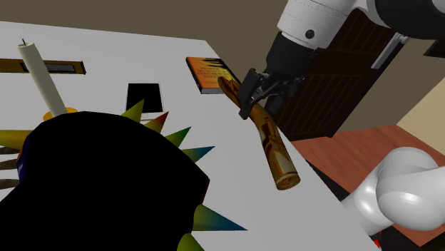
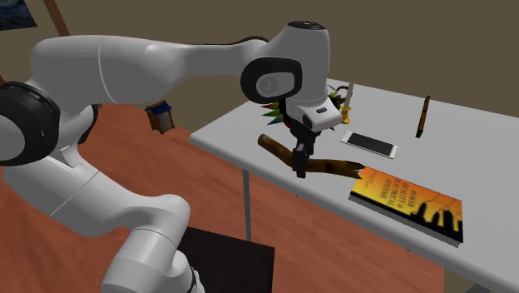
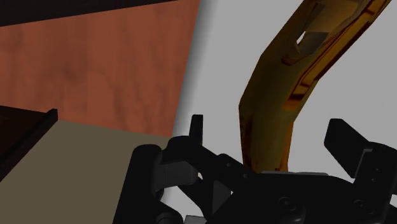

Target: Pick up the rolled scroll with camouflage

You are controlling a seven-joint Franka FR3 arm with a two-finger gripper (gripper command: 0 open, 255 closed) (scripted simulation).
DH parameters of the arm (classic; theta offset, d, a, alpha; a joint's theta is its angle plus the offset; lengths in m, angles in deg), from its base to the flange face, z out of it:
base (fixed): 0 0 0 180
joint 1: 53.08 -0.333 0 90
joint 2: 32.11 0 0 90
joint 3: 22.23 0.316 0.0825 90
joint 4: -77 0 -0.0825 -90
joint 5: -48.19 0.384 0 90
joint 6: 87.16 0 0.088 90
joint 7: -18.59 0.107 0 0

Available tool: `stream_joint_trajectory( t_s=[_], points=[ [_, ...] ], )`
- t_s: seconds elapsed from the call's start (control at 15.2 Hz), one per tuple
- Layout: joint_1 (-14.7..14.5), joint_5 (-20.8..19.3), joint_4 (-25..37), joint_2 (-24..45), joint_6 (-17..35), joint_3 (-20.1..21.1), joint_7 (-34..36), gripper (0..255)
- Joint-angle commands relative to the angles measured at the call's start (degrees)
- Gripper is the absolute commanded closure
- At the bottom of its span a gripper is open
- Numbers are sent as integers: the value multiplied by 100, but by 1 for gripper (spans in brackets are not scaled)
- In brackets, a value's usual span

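Note:
The rolled scroll [image 1: 275, 147], brown and orange with mottled patches, lies on the white table [image 1: 228, 185] close to its edge. One end reaches an orange book [image 1: 209, 74]. My gripper [image 1: 258, 98] hangs over the scroll's middle, open. In the wrist view the scroll [image 3: 280, 95] runs between the two fingers [image 3: 196, 130], and neither finger touches it. The second exterior view has the gripper [image 2: 299, 160] down over the middle of the scroll [image 2: 333, 165], near the table's front edge.
A large dark spiky object [image 1: 107, 185] fills the shoulder view's lower left. Behind it stand a white candle [image 1: 41, 77], a flat phone [image 2: 369, 144] and a brown stick [image 2: 423, 116]. Dark wooden furniture [image 1: 342, 71] and red-brown floor [image 2: 208, 191] lie beyond the table edge.

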Motion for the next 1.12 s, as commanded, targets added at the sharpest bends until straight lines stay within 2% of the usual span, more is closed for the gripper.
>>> stream_joint_trajectory(
  t_s=[0.0,0.07,0.66,1.06],
  points=[
    [-2,5,-30,-3,30,6,-1,0],
    [-2,6,-29,-1,32,8,0,255],
    [-2,5,-30,-3,30,6,-1,255],
    [42,-77,479,76,-403,-70,37,255]
  ],
)
